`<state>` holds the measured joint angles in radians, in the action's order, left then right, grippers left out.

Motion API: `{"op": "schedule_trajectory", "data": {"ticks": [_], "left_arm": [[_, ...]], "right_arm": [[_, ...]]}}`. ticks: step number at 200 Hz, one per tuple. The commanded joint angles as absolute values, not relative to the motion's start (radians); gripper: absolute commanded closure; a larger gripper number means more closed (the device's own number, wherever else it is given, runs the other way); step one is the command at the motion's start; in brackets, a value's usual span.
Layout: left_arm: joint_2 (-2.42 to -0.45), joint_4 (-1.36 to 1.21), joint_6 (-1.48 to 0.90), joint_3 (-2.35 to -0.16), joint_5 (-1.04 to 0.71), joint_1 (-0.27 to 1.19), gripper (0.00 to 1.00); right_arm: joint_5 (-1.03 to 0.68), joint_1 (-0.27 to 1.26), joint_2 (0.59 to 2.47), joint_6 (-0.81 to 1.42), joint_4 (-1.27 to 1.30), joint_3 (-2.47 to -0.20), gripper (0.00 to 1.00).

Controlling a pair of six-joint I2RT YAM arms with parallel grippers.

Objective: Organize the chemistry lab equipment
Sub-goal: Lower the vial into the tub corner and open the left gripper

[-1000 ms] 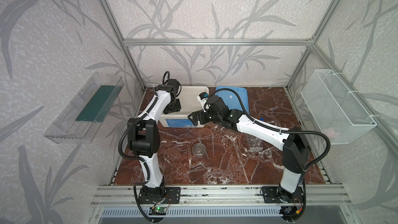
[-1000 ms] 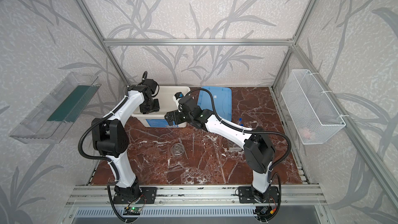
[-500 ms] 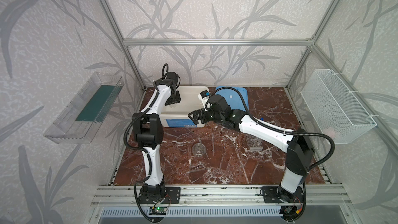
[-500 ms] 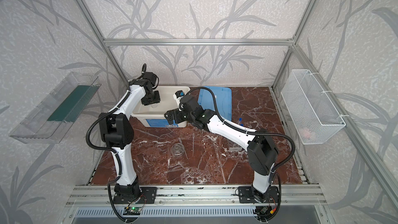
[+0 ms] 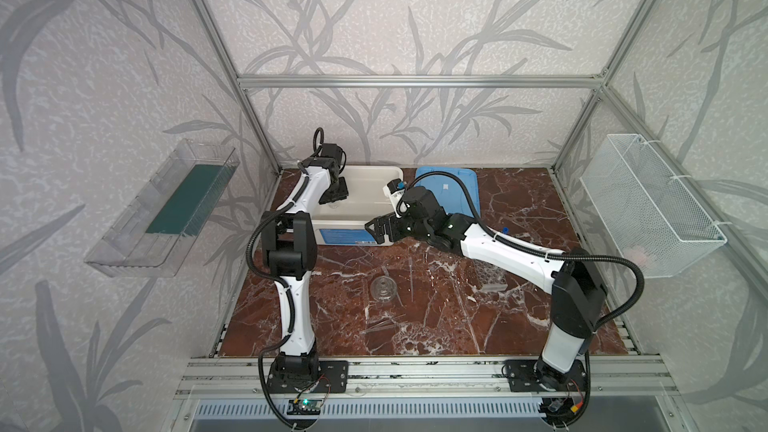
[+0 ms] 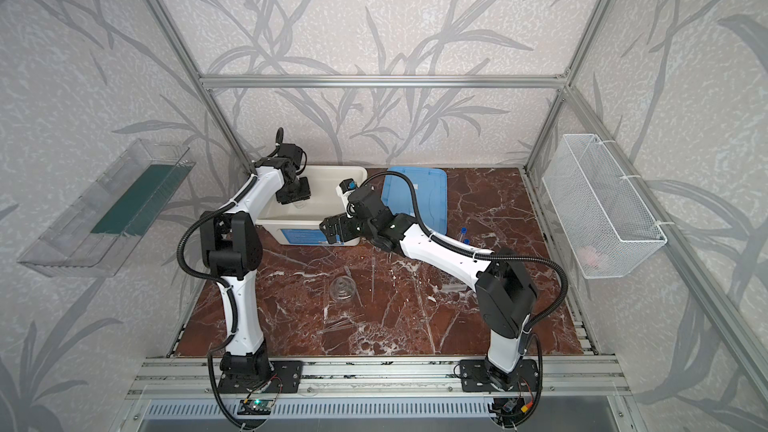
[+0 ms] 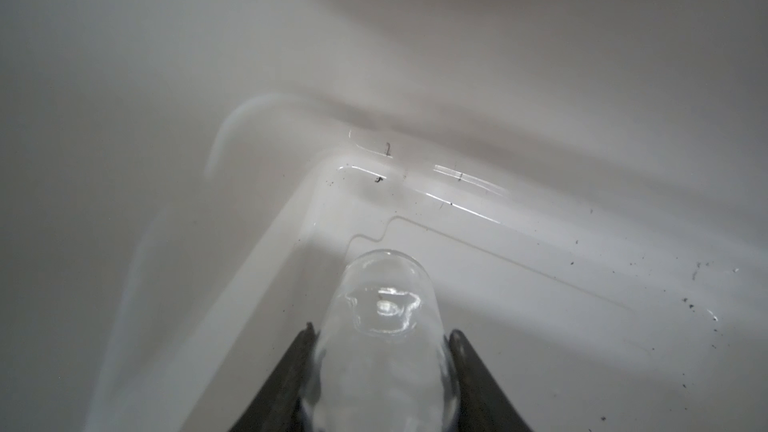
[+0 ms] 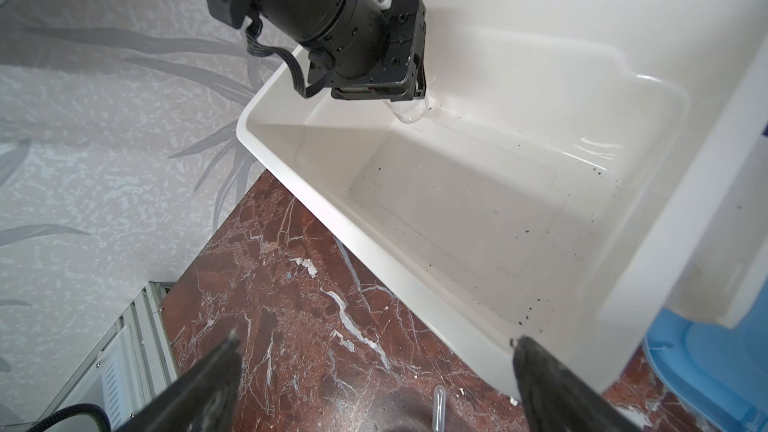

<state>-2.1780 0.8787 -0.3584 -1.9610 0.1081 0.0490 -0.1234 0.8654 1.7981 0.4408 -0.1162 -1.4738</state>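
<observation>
Glass vessel (image 7: 384, 284), clear, rounded end leading, clamped in the left gripper (image 7: 381, 332) inside the white tub (image 8: 540, 76), close to a floor corner; contact with the tub floor cannot be told. Right gripper (image 8: 374, 344): jaws spread wide, holding nothing, just outside the tub's near wall, over the marble tabletop (image 5: 436, 326). Lying on the tabletop: second glass vessel (image 5: 383, 288), thin rods (image 5: 411, 280) beside it, tube rack (image 5: 491, 277) partly under the right arm, blue-capped test tubes (image 6: 462, 233) near the blue lid (image 6: 419, 193)
</observation>
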Motion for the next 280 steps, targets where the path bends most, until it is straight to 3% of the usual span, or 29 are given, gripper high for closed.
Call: {"op": "schedule_trajectory", "data": {"ticks": [1, 123, 158, 238, 280], "left_arm": [[-2.187, 0.851, -0.350, -1.948, 0.088, 0.038, 0.88], [-1.989, 0.670, -0.360, -1.668, 0.069, 0.035, 0.88], [-2.087, 0.788, -0.371, -1.790, 0.053, 0.028, 0.88], [-2.121, 0.701, -0.398, -1.705, 0.048, 0.024, 0.86], [-2.146, 0.703, -0.388, -1.710, 0.066, 0.023, 0.80]], "right_arm": [[-0.117, 0.861, 1.778, 0.433, -0.105, -1.473, 0.00], [-0.137, 0.861, 1.811, 0.445, -0.091, -1.461, 0.00], [-0.145, 0.856, 1.809, 0.451, -0.086, -1.452, 0.00], [-0.142, 0.856, 1.802, 0.457, -0.077, -1.436, 0.00], [-0.148, 0.854, 1.813, 0.463, -0.075, -1.436, 0.00]]}}
